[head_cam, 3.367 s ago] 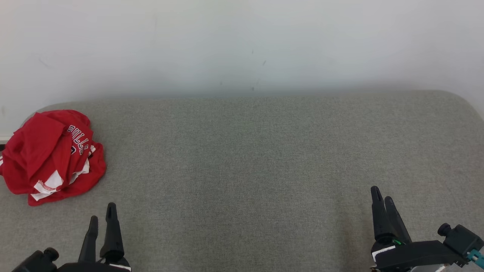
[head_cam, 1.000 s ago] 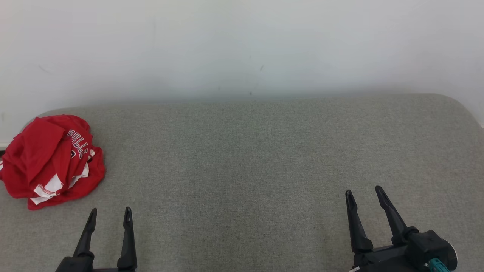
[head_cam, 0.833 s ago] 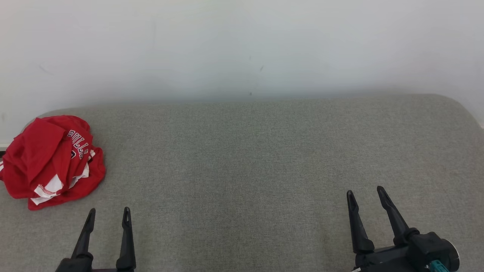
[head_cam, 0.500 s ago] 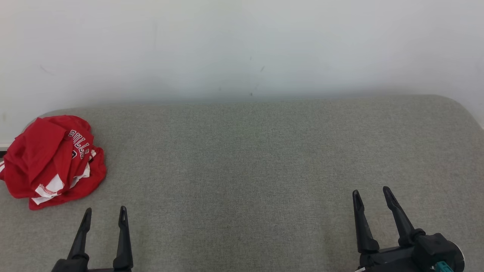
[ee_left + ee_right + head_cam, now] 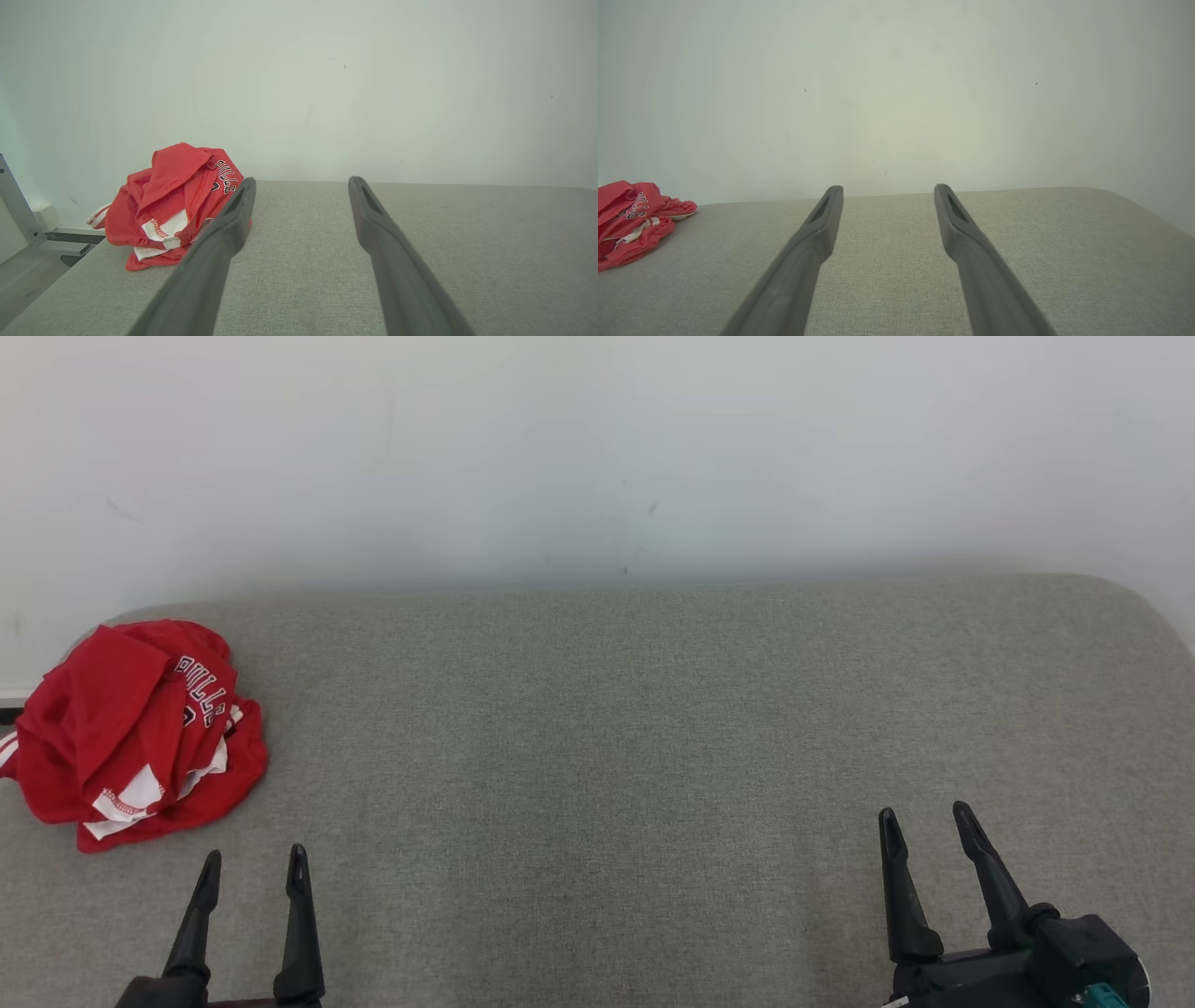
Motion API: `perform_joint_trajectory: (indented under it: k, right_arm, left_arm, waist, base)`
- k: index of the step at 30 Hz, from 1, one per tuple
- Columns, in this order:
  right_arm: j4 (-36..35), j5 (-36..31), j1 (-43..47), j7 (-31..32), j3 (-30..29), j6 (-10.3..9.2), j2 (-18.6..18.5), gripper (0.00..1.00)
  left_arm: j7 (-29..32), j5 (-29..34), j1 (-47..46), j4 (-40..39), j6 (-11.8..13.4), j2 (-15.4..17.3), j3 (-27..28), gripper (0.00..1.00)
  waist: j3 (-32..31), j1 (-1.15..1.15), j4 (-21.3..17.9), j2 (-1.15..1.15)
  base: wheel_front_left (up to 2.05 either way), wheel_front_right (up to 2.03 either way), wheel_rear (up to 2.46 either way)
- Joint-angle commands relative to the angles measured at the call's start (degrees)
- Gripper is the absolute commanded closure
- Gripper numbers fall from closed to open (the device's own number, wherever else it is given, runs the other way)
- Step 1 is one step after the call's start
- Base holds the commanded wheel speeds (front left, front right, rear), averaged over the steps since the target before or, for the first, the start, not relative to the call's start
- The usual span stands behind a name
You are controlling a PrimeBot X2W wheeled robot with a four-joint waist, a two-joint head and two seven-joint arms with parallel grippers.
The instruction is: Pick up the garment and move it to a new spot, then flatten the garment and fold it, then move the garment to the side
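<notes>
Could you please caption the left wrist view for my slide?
Open left hand, crumpled red garment lying ahead on the grey surface.

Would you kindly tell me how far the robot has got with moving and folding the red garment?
Done: nothing yet. The red garment lies crumpled at the left end of the grey surface, near the wall.
In hand: nothing. The left gripper and right gripper are both open and empty, clear of the cloth, with the left one nearer to it.
Left: picking it up, moving it, flattening, folding and setting it aside.
</notes>
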Motion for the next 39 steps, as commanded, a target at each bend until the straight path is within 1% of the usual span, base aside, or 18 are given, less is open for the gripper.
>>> perform_joint_trajectory:
  k: [1, 6, 13, 18, 21, 26, 27, 34, 39]
  right_arm:
    - [0.0, 0.4, 0.5, 0.0, -0.1, -0.12, -0.2, 0.00]
    - [0.2, 0.5, 0.5, 0.0, -0.2, -0.12, -0.2, 0.00]
    - [0.6, 1.1, 0.7, 0.0, 0.0, -0.12, -0.2, 0.00]
    - [0.8, 1.6, 0.9, 0.0, -0.2, -0.12, -0.2, 0.00]
    - [1.0, 2.0, 1.1, 0.0, 0.0, -0.12, -0.1, 0.00]
    - [1.6, 2.1, 1.3, 0.0, -0.1, -0.12, -0.1, 0.00]
    - [1.6, 2.1, 1.3, 0.0, -0.1, -0.12, -0.1, 0.00]
    - [2.5, 2.3, 1.4, 0.0, -0.1, -0.12, -0.1, 0.00]
    - [3.6, 2.4, 1.4, 0.0, -0.1, -0.12, -0.1, 0.00]
  left_arm:
    - [0.1, -0.1, 0.6, -0.2, 0.3, 0.2, 0.0, 0.00]
    - [0.6, -0.4, 1.0, -1.1, 0.6, 0.0, -0.3, 0.00]
    - [1.3, -0.3, 1.2, -1.7, 0.9, 0.7, -0.8, 0.00]
    - [2.0, -0.1, 0.9, -1.6, 0.4, 1.4, -1.4, 0.00]
    - [2.0, -0.6, 0.3, -1.2, 0.0, 1.7, -1.5, 0.00]
    - [3.1, -1.2, 0.3, -1.0, 0.3, 2.2, -1.4, 0.00]
    - [3.1, -1.2, 0.3, -1.0, 0.3, 2.2, -1.4, 0.00]
    - [4.6, -1.1, 1.2, -2.9, 1.1, 2.7, -1.4, 0.00]
    - [5.0, -1.6, 1.5, -2.4, 1.2, 3.1, -1.2, 0.00]
  waist:
    - [0.0, 0.00, 0.0, 0.00]
    - [-0.1, 0.00, 0.2, 0.00]
    - [0.0, 0.00, 0.7, 0.00]
    - [0.0, 0.00, 2.0, 0.00]
    - [0.0, 0.00, 3.4, 0.00]
    - [-0.1, 0.00, 6.4, 0.00]
    - [-0.1, 0.00, 6.4, 0.00]
    - [-0.4, 0.00, 11.3, 0.00]
    - [-0.6, 0.00, 14.6, 0.00]
  base:
    - [0.00, 0.00, 0.00]
    - [0.00, 0.00, 0.00]
    - [0.00, 0.00, 0.00]
    - [0.00, 0.00, 0.00]
    - [0.00, 0.00, 0.00]
    - [0.00, 0.00, 0.00]
    - [0.00, 0.00, 0.00]
    - [0.00, 0.00, 0.00]
    - [0.00, 0.00, 0.00]
